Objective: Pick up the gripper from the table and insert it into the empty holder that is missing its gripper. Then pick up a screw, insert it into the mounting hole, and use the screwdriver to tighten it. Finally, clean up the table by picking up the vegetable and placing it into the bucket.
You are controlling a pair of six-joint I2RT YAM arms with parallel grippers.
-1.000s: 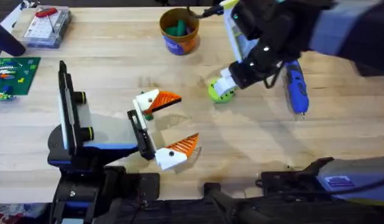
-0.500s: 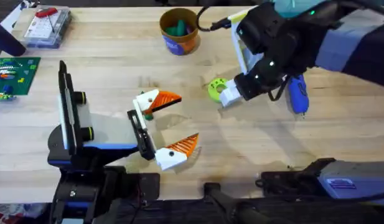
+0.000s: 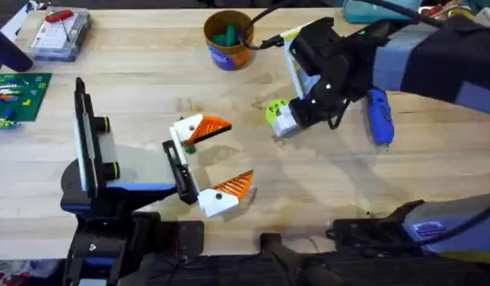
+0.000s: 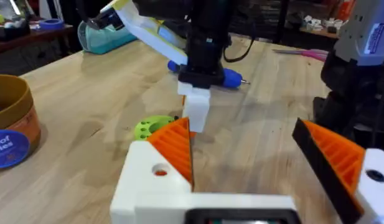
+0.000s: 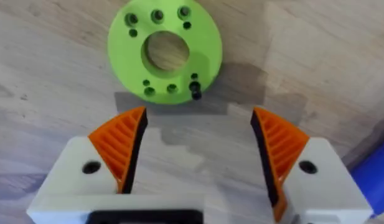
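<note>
right gripper (image 5: 195,146) moved left over green disc (image 5: 165,51).

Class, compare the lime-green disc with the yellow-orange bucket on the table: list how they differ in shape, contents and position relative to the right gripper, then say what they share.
The lime-green disc is flat with a central hole and small holes around it; the bucket is a tall open cup with a blue band. The bucket holds a green item; the disc carries one small dark screw. The disc lies just ahead of the right gripper, whose fingers are open; the bucket stands farther back. Both are round and rest on the wooden table.
</note>
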